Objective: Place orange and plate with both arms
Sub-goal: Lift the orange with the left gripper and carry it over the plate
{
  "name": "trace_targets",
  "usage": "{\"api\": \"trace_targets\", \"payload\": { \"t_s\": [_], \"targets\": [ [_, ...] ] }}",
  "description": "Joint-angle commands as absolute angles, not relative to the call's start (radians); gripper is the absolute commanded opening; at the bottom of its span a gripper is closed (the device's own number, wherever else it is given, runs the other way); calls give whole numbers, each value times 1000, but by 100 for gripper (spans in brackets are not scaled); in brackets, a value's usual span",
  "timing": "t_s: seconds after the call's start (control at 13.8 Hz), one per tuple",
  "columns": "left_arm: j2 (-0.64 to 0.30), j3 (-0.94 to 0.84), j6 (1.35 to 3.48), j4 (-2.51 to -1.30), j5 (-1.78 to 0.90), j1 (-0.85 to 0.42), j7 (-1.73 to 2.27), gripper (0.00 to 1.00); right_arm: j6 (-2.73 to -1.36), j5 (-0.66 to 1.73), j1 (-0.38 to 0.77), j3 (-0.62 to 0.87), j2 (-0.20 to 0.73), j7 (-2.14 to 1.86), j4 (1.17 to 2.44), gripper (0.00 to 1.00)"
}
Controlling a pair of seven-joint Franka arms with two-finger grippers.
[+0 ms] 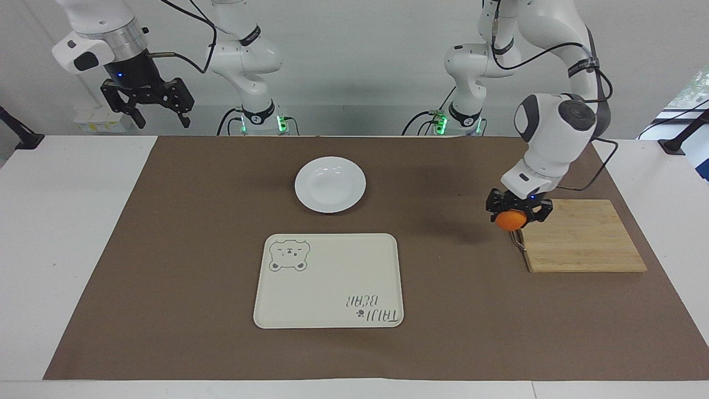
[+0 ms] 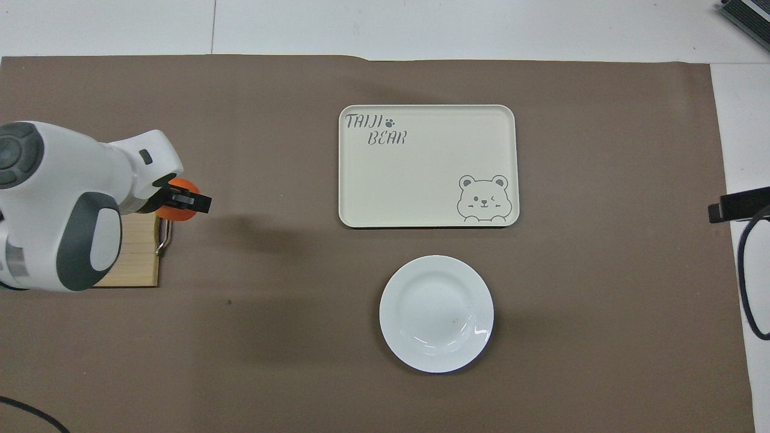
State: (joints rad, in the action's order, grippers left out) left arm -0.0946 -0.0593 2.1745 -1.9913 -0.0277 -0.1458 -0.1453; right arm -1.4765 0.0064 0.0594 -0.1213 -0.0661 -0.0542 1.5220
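Holding the orange (image 1: pixel 510 220) between its closed fingers, the left tool (image 1: pixel 518 211) hangs in the air over the handle edge of the wooden cutting board (image 1: pixel 581 235), at the left arm's end of the worktop (image 1: pixel 50 233). The facing view shows the fruit clear of the board, with a soft shadow on the brown mat (image 1: pixel 166 249) beside it; the overhead view hides most of the board under the white wrist and shows much of the orange (image 2: pixel 179 207) on both sides of the tool's finger, above the board's metal handle (image 2: pixel 163 236). The right tool (image 1: pixel 147 101) appears whole only in the facing view, raised near its arm's base at the right arm's end, fingers spread and empty, waiting; overhead only a black tip (image 2: pixel 739 204) enters at the edge.

The worktop is white, covered by the brown mat; a pale wall stands at the robots' end. The plate (image 1: pixel 330 184), white, round and glossy with a raised rim, lies empty on the mat in the middle, nearer to the robots than the cream bear tray (image 1: pixel 329 280), just apart from it. The tray's lettering "TAIJI BEAR" reads upright only overhead (image 2: pixel 428 166). The orange is small, round, bright and smooth.
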Motion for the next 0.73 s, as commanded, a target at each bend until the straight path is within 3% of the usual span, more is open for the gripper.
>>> {"api": "trace_targets", "payload": {
  "t_s": [0.0, 0.36, 0.65],
  "targets": [
    [-75, -41, 2151, -1991, -37, -273, -31, 0, -1488, -2, 57, -118, -87, -78, 1549, 100],
    [-92, -43, 2210, -1983, -38, -481, 234, 0, -1488, -2, 57, -118, -87, -78, 1549, 100],
    [-167, -48, 2342, -1983, -121, -592, 427, 0, -1488, -2, 57, -118, -87, -78, 1549, 100]
  ]
}}
